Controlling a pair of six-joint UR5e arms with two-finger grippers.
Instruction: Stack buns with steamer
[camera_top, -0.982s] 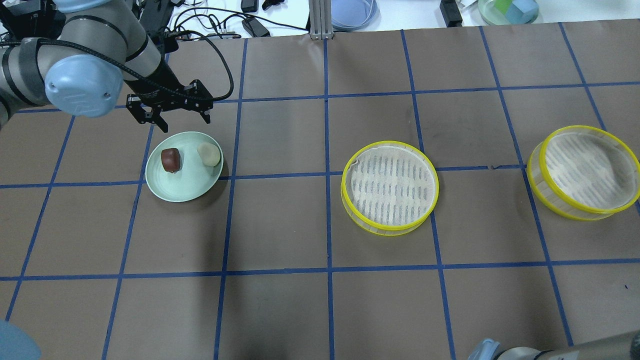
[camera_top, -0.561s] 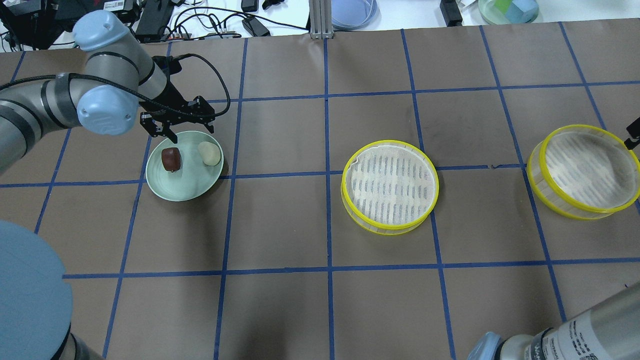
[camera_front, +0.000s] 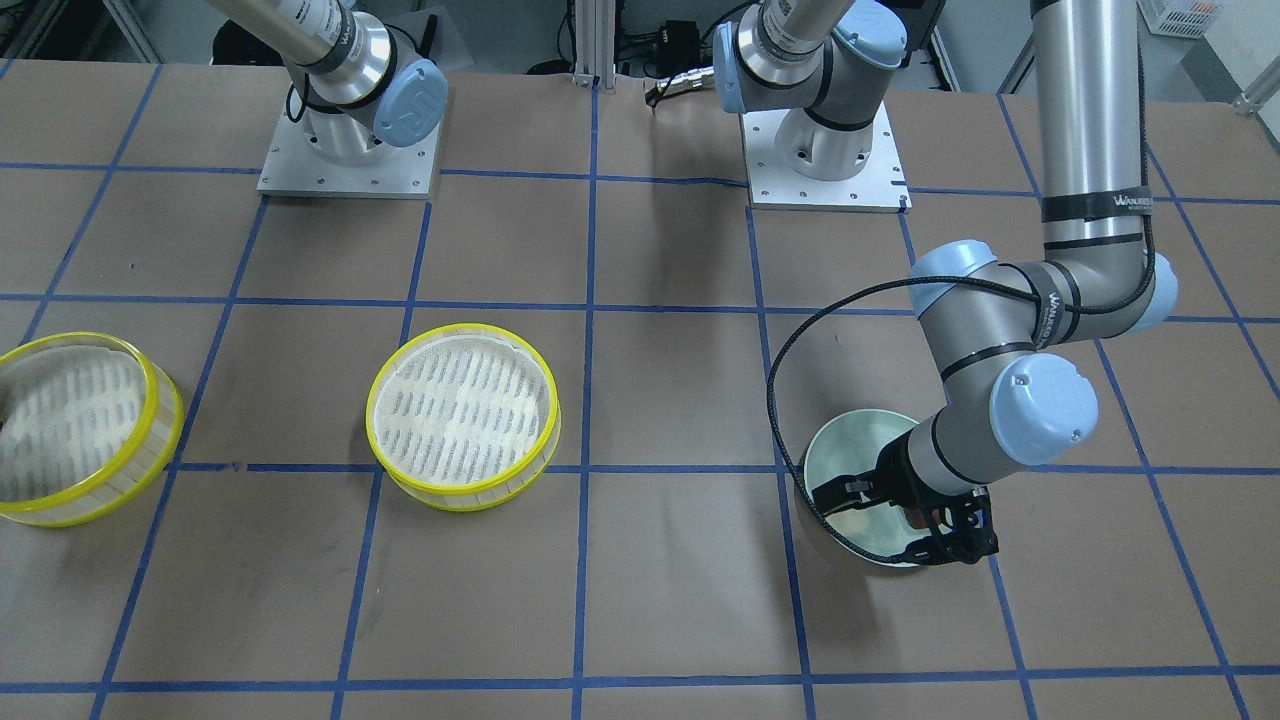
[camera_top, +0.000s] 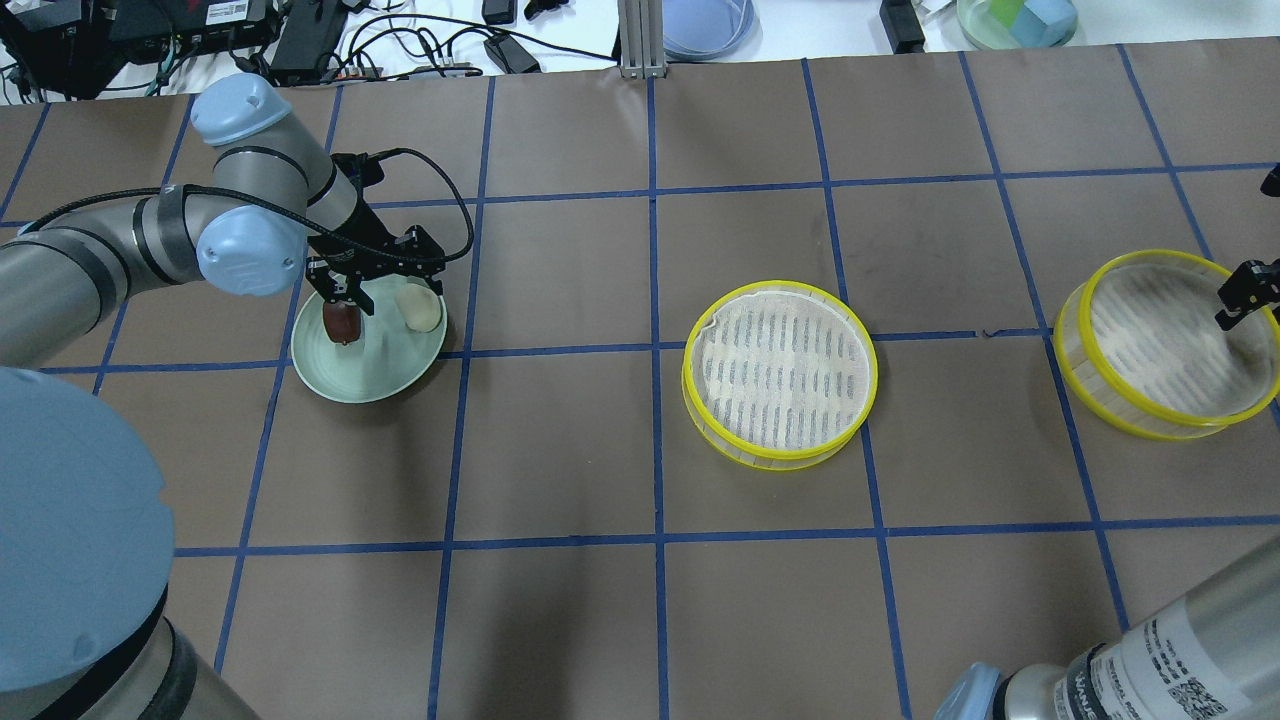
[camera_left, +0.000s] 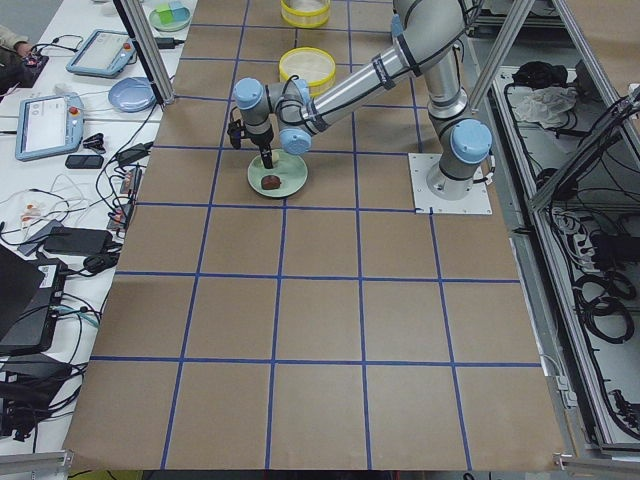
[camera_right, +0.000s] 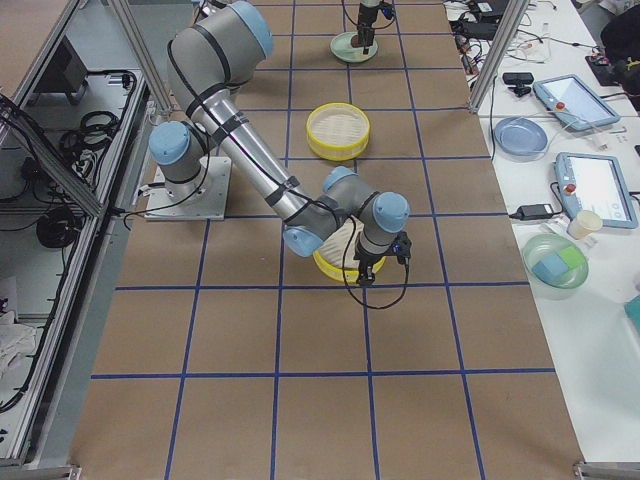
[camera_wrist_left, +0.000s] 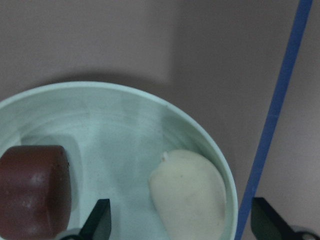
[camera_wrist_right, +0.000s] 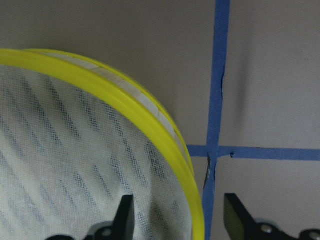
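Note:
A pale green plate (camera_top: 365, 375) holds a cream bun (camera_top: 421, 308) and a dark reddish-brown bun (camera_top: 342, 322). My left gripper (camera_top: 388, 290) is open and low over the plate. In the left wrist view its fingertips (camera_wrist_left: 100, 222) stand on either side of the cream bun (camera_wrist_left: 187, 195), with the brown bun (camera_wrist_left: 32, 192) outside to the left. Two yellow-rimmed steamer trays sit on the table, one in the middle (camera_top: 780, 375) and one at the right (camera_top: 1165, 345). My right gripper (camera_wrist_right: 181, 217) is open astride the right tray's yellow rim (camera_wrist_right: 150, 122).
The table is brown paper with a blue tape grid. Past its far edge lie cables, a blue dish (camera_top: 705, 20) and a bowl with coloured blocks (camera_top: 1015, 20). The left arm's elbow (camera_top: 250, 250) hangs left of the plate.
My left gripper has dropped from behind the plate down onto it, around the cream bun. My right gripper has come into view at the right steamer tray.

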